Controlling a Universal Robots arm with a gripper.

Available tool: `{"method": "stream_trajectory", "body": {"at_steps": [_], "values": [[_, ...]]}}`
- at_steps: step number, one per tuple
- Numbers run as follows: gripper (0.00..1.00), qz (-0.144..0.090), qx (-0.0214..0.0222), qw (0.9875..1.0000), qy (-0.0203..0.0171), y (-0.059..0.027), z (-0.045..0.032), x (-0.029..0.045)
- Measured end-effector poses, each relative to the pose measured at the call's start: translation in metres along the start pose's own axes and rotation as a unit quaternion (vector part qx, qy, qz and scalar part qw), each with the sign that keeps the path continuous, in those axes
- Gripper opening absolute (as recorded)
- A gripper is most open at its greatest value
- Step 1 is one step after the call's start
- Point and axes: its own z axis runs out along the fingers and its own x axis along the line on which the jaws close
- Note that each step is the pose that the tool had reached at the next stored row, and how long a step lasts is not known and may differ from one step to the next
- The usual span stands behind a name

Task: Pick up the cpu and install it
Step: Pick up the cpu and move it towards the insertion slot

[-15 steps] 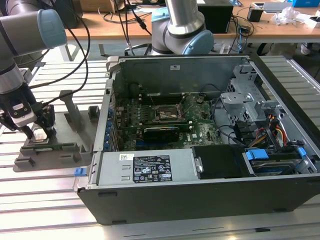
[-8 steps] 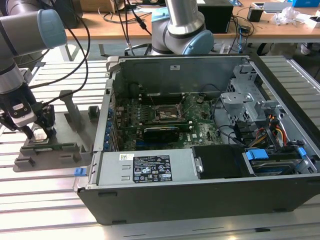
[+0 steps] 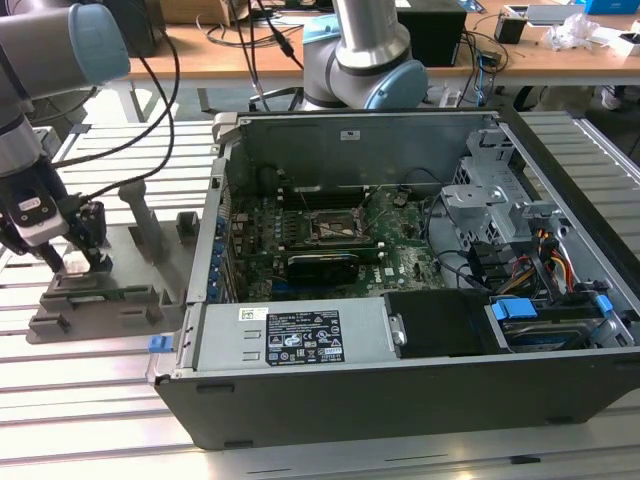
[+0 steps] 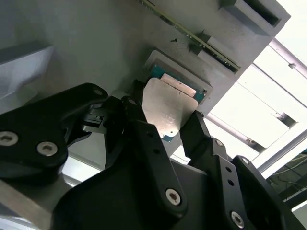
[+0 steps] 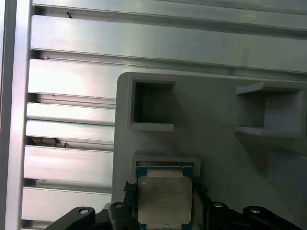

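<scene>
The cpu (image 5: 164,196), a silver-topped square chip with a thin green edge, lies in a shallow recess of the grey plastic tray (image 5: 211,124). In the second wrist view the cpu (image 4: 169,106) shows between two black fingers (image 4: 140,117) that press against its opposite edges. My gripper (image 5: 164,189) is shut on the cpu, which still rests in the tray (image 4: 96,48). In the exterior view my gripper (image 3: 85,262) reaches down onto the tray (image 3: 110,300) at the exterior view's left. The black socket (image 3: 335,225) with its metal frame sits on the motherboard inside the open computer case (image 3: 300,345).
The tray has upright posts (image 3: 145,215) and further empty pockets (image 5: 152,105). It stands on a slatted aluminium table (image 5: 72,163). The case walls, a drive cage (image 3: 490,200), cables (image 3: 550,265) and a power supply (image 3: 290,335) surround the motherboard. A second arm's base (image 3: 365,60) stands behind the case.
</scene>
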Motion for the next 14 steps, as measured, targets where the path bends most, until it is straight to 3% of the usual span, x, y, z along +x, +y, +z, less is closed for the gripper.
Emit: {"method": "stream_trajectory", "body": {"at_steps": [7, 14], "values": [[0.55, 0.0, 0.0, 1.0, 0.0001, -0.0008, -0.0229, -0.0004], [0.55, 0.0, 0.0, 1.0, 0.0001, -0.0013, -0.0388, -0.0006]]}}
